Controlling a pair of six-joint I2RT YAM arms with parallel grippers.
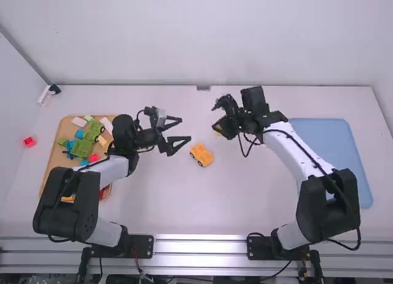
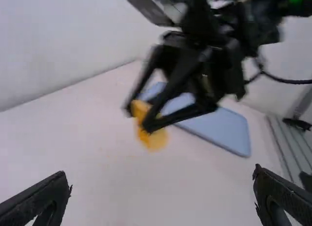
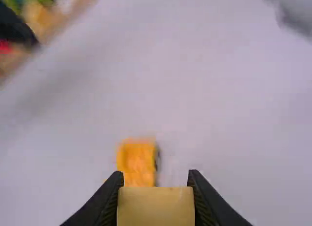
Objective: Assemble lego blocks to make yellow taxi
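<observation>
High view: left tool (image 1: 185, 129) points inward, wide open, while right tool (image 1: 225, 121) apparently grips a yellow block (image 3: 156, 206).

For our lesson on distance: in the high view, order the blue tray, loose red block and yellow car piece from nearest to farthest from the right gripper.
1. Yellow car piece, mid-table.
2. Blue tray, on the right.
3. Loose red block, far left.

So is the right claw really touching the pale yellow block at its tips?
Touching. The right wrist view shows the right claw with one finger against each side of the pale yellow block.
</observation>
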